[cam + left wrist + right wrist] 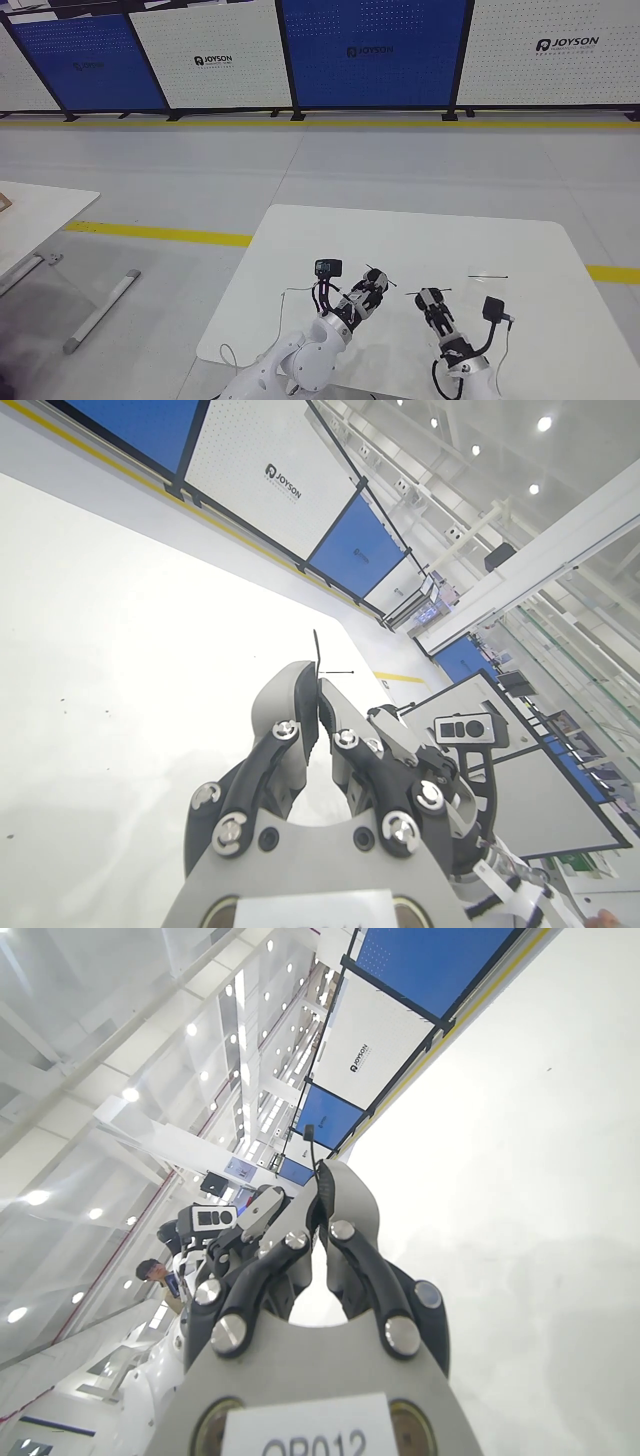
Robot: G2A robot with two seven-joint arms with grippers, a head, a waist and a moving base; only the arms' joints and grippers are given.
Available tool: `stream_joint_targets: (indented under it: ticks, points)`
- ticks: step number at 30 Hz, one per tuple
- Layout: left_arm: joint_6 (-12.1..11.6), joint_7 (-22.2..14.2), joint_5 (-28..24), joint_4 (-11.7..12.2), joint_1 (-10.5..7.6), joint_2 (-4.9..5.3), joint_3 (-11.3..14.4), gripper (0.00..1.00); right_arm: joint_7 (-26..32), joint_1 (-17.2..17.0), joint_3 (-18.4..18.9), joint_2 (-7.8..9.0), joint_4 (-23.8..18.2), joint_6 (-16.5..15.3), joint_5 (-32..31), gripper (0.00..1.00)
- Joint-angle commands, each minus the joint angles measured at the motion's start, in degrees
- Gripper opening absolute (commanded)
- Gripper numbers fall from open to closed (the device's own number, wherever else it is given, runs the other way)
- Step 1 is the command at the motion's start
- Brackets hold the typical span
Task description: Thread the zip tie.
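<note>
The left gripper (318, 676) is clamping a tie by its middle above the counter (125, 625), head end towards the right gripper, and the right gripper (322, 1173) is pinching another by its middle, tail end towards the left gripper. These are two separate ties. They look to be lining up for threading, so the next move is steering the tail into the head's slot. A spare tie (488, 276) is lying beyond.

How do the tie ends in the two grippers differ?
The left outer end, in the left gripper, has a plain tip; the right outer end, in the right gripper, carries a blocky head. The left end looks a flat band, the right end a thin stalk. Both are black.
</note>
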Motion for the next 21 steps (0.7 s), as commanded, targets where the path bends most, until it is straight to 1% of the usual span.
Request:
stream_joint_targets:
  ticks: [1,11,16,21]
  points:
    - [0.0,0.0,0.0,0.0,0.0,0.0,0.0,0.0,-0.23,0.5,-0.81,-0.19,-0.04,0.7,-0.42,0.0]
    - [0.0,0.0,0.0,0.0,0.0,0.0,0.0,0.0,-0.5,0.77,-0.99,-0.3,0.05,0.97,-0.32,0.0]
    - [0.0,0.0,0.0,0.0,0.0,0.0,0.0,0.0,-0.61,1.35,-0.3,-0.55,1.07,1.21,2.86,0.0]
    - [0.0,0.0,0.0,0.0,0.0,0.0,0.0,0.0,0.36,2.6,-0.67,-0.87,1.75,1.98,4.28,0.0]
